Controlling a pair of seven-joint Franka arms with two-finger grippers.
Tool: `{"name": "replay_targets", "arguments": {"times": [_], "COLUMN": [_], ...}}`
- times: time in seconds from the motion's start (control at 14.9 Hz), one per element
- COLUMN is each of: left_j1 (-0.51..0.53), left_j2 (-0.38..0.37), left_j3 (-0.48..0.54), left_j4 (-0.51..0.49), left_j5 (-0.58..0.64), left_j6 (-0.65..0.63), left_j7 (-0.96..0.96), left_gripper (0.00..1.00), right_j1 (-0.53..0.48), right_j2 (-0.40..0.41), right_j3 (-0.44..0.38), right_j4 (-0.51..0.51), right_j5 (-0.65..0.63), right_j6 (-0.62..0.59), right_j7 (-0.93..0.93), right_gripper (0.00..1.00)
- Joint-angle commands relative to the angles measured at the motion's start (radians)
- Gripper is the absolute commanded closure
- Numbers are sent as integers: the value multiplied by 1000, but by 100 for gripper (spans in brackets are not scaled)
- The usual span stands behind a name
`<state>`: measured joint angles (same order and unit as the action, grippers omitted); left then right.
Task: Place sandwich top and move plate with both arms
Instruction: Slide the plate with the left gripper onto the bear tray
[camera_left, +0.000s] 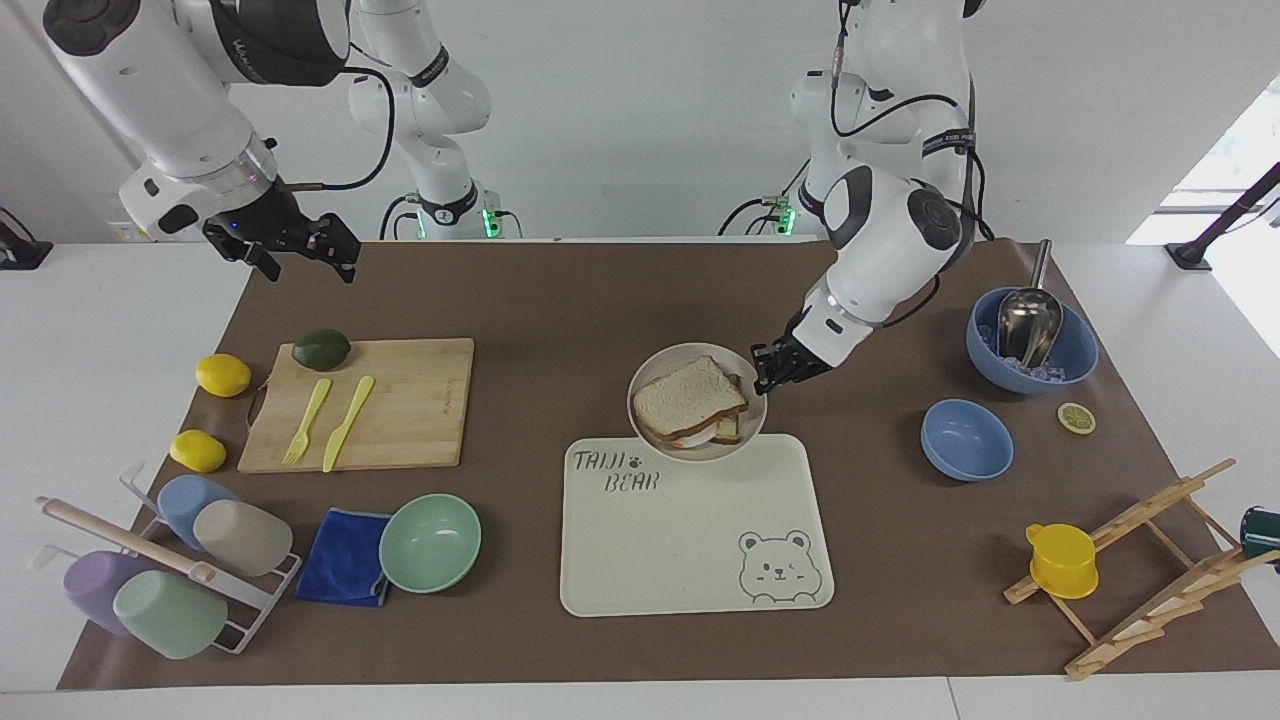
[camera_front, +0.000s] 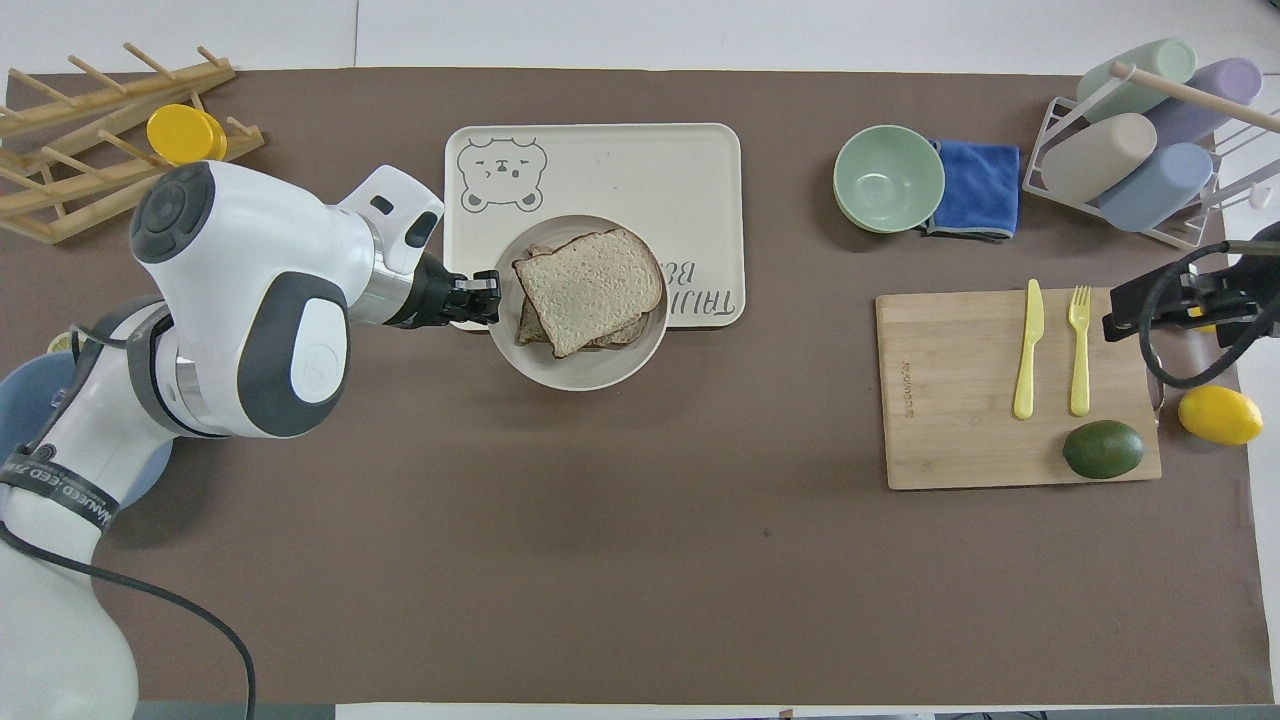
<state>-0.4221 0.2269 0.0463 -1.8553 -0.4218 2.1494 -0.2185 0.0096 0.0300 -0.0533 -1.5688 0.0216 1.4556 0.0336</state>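
Your left gripper (camera_left: 766, 375) is clamped on the plate (camera_left: 650, 425) rim, sandwich top (camera_left: 688, 396) aboard, over the tray (camera_left: 700, 560) edge; your right gripper (camera_left: 300, 250) waits, fingers spread, holding nothing

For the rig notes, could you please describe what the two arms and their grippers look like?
Both arms are glossy white jointed tubes with dark grey panels and round grey joint caps. Thin black cables loop along them, and small dark lettering bands circle the links. Each ends in a small black two-finger gripper: the left gripper and the right gripper.
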Motion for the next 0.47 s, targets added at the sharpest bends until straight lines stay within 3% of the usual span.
{"name": "replay_targets", "arguments": {"times": [0.0, 0.2, 0.4], "left_j1": [25, 65, 75], "left_j2": [149, 262, 311], "left_j3": [0, 0, -2], "left_j4": [174, 313, 344], "left_j5": [-5, 1, 5], "left_j6": [-55, -118, -102], "left_j7": [16, 30, 169], "left_gripper": [100, 100, 100], "right_j1": [-7, -5, -7], "right_j2": [-22, -22, -22], "right_j3": [-2, -2, -2], "right_j4": [-27, -27, -27], "right_j5": [11, 11, 11], "right_j6": [15, 15, 15], "right_j7": [-18, -20, -18], "right_gripper": [0, 0, 0]}}
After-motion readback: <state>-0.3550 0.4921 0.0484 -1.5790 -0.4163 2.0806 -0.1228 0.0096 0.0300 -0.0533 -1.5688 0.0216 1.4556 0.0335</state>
